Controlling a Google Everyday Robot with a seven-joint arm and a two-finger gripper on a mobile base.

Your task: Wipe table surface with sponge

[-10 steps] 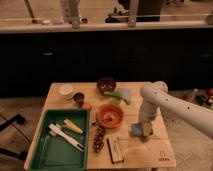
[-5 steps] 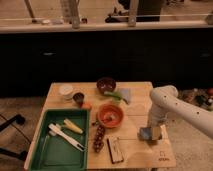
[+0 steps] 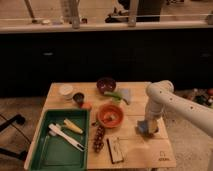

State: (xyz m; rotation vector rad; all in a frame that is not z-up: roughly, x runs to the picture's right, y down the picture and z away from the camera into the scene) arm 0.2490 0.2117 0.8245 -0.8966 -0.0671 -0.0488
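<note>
The table surface (image 3: 135,150) is a light wooden square top with a small dark logo at its near right corner. My gripper (image 3: 145,128) points down at the right side of the table, to the right of the orange bowl (image 3: 110,115). It is shut on the sponge (image 3: 143,130), a small light-blue and tan block pressed against the wood under the fingers. The white arm (image 3: 161,95) comes in from the right and hides part of the sponge.
A green tray (image 3: 40,150) with utensils lies at the near left. A dark bowl (image 3: 106,84), a white cup (image 3: 65,91), a dark cup (image 3: 78,97), a grey-blue cloth (image 3: 124,94), a dark bunch (image 3: 99,137) and a tan-and-dark block (image 3: 116,149) sit on the table.
The gripper slid right along the table with the sponge, then came back slightly to the left. Nothing else on the table has moved.
</note>
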